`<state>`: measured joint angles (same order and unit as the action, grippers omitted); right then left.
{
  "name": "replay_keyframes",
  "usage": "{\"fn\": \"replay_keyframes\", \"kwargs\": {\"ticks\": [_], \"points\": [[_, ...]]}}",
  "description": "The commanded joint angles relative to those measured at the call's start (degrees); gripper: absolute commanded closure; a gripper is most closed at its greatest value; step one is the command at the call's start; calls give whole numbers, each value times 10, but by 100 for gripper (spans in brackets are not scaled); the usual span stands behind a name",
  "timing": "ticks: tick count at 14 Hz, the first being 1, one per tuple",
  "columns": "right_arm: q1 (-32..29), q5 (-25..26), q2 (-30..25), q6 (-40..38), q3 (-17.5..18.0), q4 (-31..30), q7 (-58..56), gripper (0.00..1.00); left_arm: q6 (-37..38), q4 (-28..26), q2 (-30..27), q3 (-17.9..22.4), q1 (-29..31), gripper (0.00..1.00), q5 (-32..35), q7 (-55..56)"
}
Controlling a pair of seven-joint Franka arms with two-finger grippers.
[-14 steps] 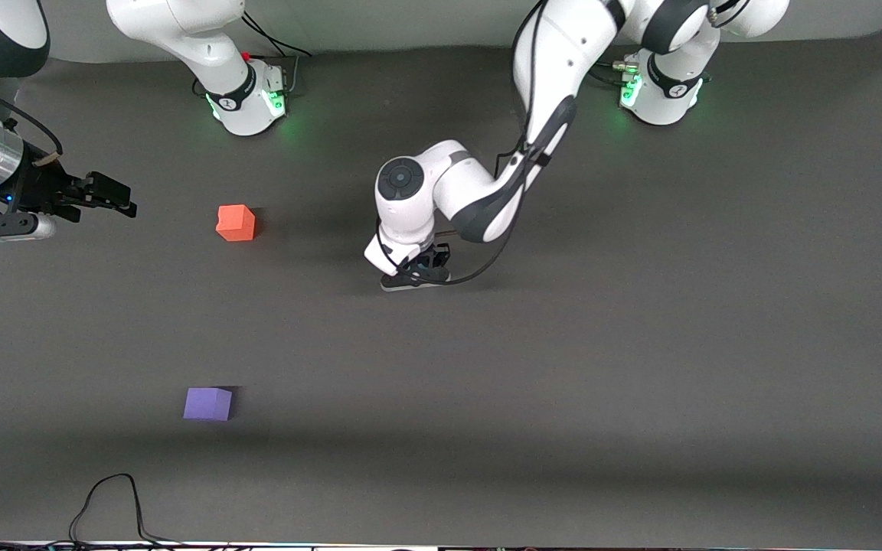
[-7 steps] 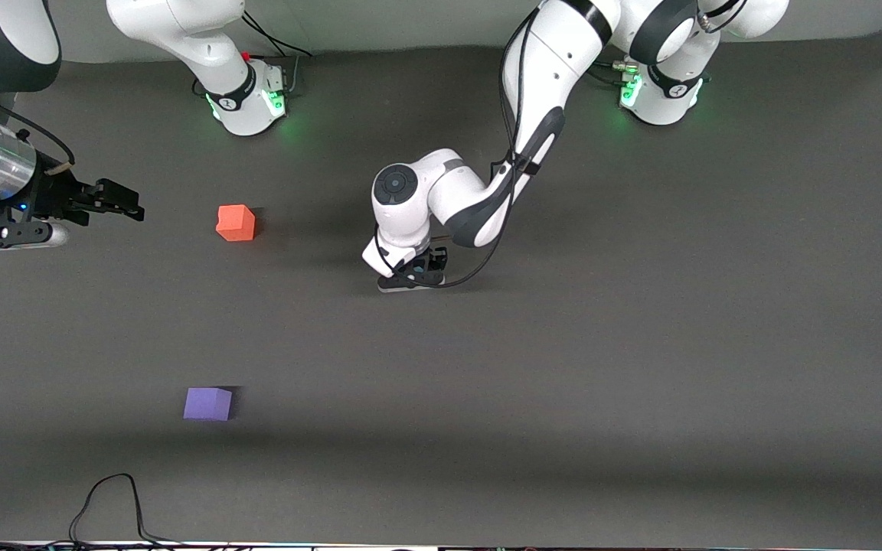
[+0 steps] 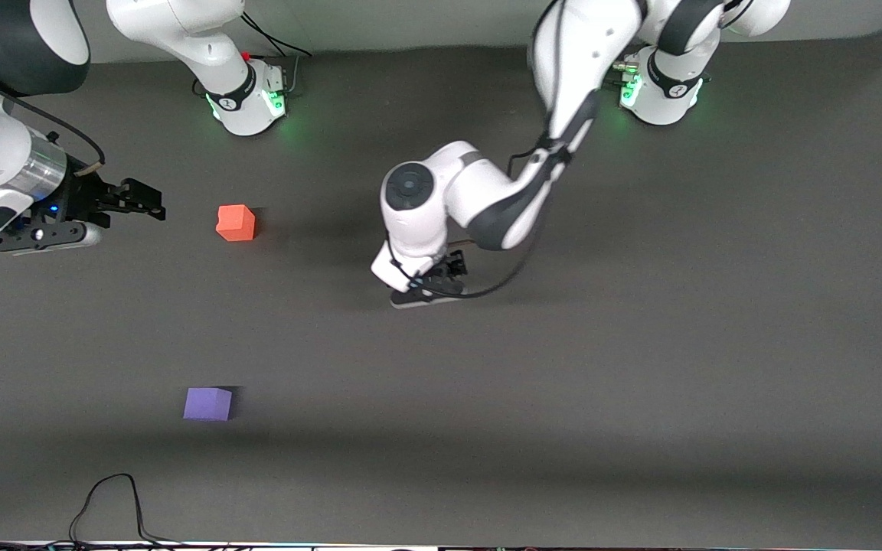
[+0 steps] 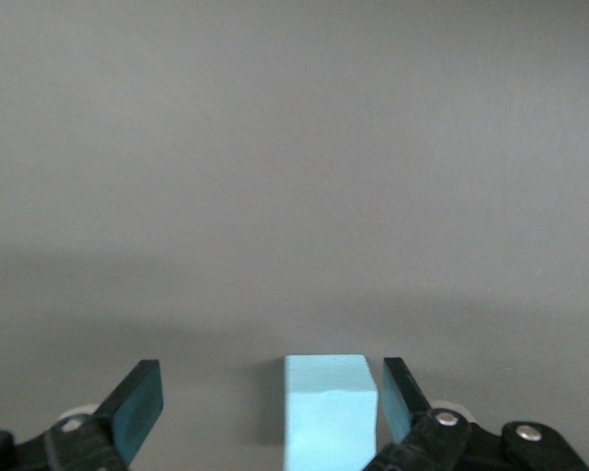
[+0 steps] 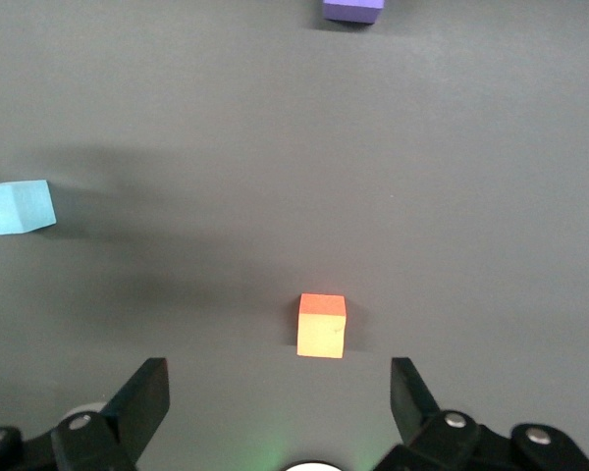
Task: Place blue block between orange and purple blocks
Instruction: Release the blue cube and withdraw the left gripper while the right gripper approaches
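The right gripper (image 3: 151, 202), black and two-fingered on a white arm with a silver wrist band, hangs above the dark grey matte table (image 3: 640, 367) at the right arm's end, just beside the small orange-red matte cube (image 3: 236, 223). In the right wrist view its fingers (image 5: 142, 397) stand wide apart with nothing between them, so it is released, and the orange-red cube (image 5: 321, 325) sits on the mat ahead of the gap, touching neither finger.

The small violet-purple matte cube (image 3: 207, 403) rests on the table much nearer to the front camera than the orange-red cube and roughly in line with it; the two are well apart, and bare mat lies between them. It shows at the edge of the right wrist view (image 5: 352, 10).

The left gripper (image 3: 429, 287) is well above the middle of the table, toward the left arm's end from both cubes. From the front, the white arm hides what lies under it. In the left wrist view its teal-padded fingers (image 4: 137, 407) are spread, released, and the small light sky-blue foam-like cube (image 4: 329, 410) stands on the mat well below them, touching neither pad. The same sky-blue cube (image 5: 17, 207) appears in the right wrist view, resting on the table well apart from the orange-red cube.

A black cable (image 3: 112, 501) loops on the table at the edge nearest the front camera.
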<state>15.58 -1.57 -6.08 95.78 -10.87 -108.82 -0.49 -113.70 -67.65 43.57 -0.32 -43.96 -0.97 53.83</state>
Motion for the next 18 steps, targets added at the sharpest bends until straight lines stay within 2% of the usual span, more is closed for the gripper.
{"fn": "replay_keyframes", "kwargs": {"ticks": [1,5,7,10,12,14,18], "points": [[28,-11,0,9,-5,-5,8,0,79,-65,-105,-10,95,0,-60,-115],[124,-16,19,33,-3,-3,151,0,130,-200,-248,-9,241,0,-61,-295],[205,-18,40,55,-2,2,239,0,136,-254,-302,-3,300,0,-53,-394],[312,-52,95,100,-1,29,332,0,168,-286,-356,-3,378,0,-15,-505],[376,-54,152,114,-2,68,402,0,167,-310,-393,-3,420,0,-13,-553],[394,-52,180,143,-1,70,410,0,168,-313,-416,-3,443,0,-11,-569],[396,-46,200,224,-2,13,384,0,201,-301,-447,-3,452,0,4,-569]]}}
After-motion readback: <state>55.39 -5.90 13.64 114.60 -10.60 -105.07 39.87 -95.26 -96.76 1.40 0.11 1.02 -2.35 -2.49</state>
